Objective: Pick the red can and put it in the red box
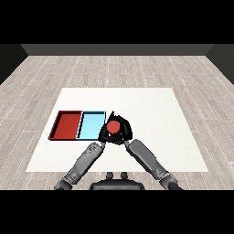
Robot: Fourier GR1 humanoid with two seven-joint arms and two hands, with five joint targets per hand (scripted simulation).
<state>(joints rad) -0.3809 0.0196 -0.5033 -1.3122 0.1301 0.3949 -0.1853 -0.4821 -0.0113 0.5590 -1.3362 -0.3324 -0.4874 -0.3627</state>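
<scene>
Can [113, 126] clamped in right robot hand [122, 133], just right of blue tray [91, 123]. Left robot hand [104, 134] state: cannot tell. Transfer to red tray [66, 124] pending.

The place looked like a bare test room, not a home or shop. A plain white table [137, 105] stood on a pale grey plank floor [114, 68], with a dark wall [114, 49] behind. Only a red tray [56, 125] and a light blue tray [81, 125] lay on it.
</scene>
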